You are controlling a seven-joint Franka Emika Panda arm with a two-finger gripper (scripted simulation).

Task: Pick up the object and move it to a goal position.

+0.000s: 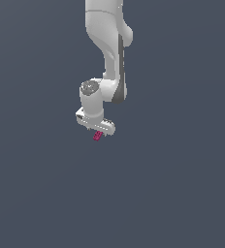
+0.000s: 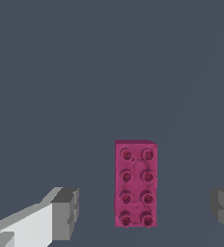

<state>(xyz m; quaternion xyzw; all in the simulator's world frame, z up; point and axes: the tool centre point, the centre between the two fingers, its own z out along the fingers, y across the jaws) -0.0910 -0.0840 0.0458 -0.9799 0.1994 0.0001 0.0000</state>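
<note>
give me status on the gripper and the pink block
Gripper open, fingers either side of pink block, not touching. Block ungrasped, studs facing wrist camera. Nothing in the way.

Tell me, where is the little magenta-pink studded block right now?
The magenta-pink studded block lies between the white gripper's open fingers, just under it in the exterior view.

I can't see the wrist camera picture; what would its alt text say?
A small magenta-pink studded block lies on a plain grey-blue surface, between the two grey fingertips of the robot's open tool, touching neither.
</note>
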